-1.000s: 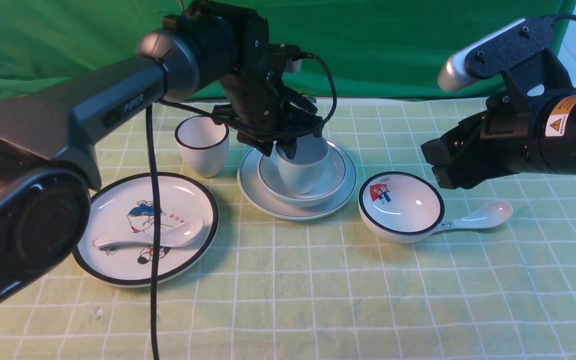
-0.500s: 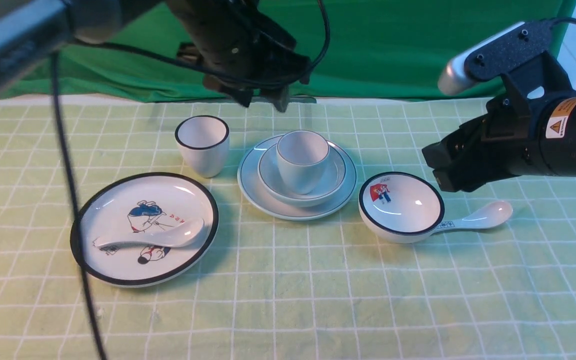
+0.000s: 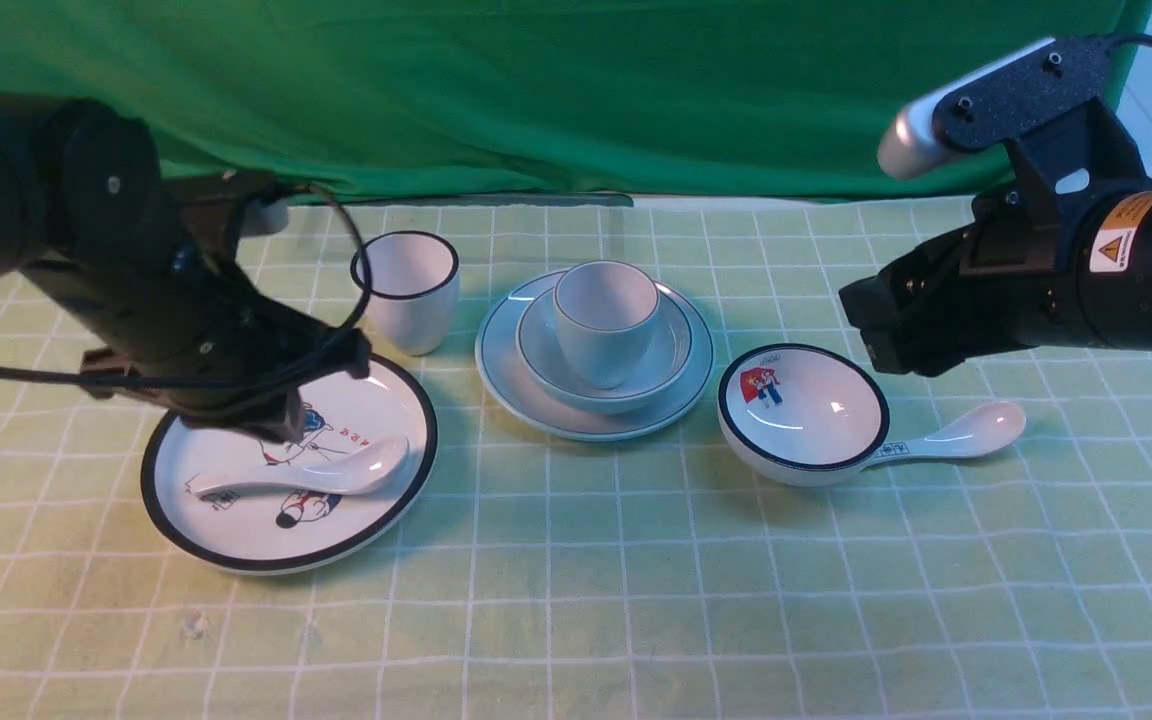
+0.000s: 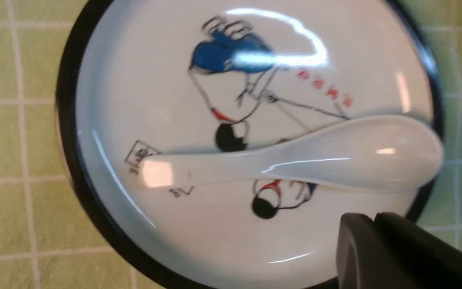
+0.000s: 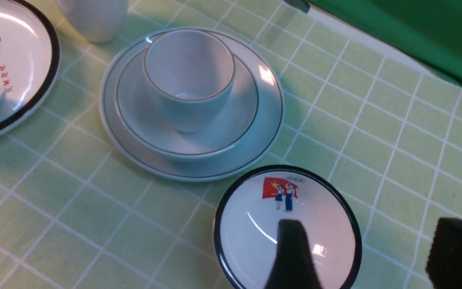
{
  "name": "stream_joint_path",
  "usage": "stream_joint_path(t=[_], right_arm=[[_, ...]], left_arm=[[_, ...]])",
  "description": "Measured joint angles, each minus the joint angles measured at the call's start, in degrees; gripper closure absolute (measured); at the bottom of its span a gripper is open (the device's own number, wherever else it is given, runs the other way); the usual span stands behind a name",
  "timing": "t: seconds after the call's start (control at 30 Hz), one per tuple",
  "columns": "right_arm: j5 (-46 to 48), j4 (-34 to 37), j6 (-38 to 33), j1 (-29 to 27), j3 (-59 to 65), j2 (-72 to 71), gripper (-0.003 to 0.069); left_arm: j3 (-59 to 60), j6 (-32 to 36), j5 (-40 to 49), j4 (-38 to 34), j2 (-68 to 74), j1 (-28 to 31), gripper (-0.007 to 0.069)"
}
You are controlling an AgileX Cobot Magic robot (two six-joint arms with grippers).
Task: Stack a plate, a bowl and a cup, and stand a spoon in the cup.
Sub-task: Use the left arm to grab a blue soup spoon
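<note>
— Where was the stack found?
— The plate (image 3: 591, 425) was seen at the middle of the tabletop (image 3: 576, 600), with the bowl (image 3: 671, 348) set on it and the cup (image 3: 604, 320) stood upright in the bowl.
— And the spoon (image 3: 306, 478)?
— It was laid flat across the picture plate (image 3: 236, 540), left of the stack, handle pointed left, and gripped by nothing.
— How were the fingers held?
— The left fingers (image 4: 359, 241) were pressed together with nothing between them, just above the picture plate, near the spoon. The right fingers (image 5: 291, 257) were spread wide and empty over the picture bowl (image 3: 796, 472), beside which a marked spoon (image 3: 966, 432) was laid.
</note>
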Motion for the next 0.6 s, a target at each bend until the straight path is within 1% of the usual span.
stream_joint_path(t=[0.07,0.17,0.3,0.4,0.6], right_arm=[[-0.1,0.1,0.0,0.0,0.0,0.2,0.0184],[0.0,0.1,0.0,0.0,0.0,0.6,0.0184],[0.0,0.1,0.0,0.0,0.0,0.6,0.0184],[0.0,0.5,0.1,0.0,0.0,0.6,0.0184],[0.0,1.6,0.1,0.0,0.0,0.6,0.0184]], left_arm=[[0.1,0.8,-1.0,-2.5,1.4,2.5,0.0607],[0.1,2.5,-1.5,-5.5,3.8,4.5,0.0608],[0.1,3.5,1.7,-5.1,7.3,4.4,0.0608],[0.1,3.5,2.2,-3.9,9.1,4.4,0.0608],[-1.2,2.4,-1.9,-1.5,12.1,4.4,0.0609]])
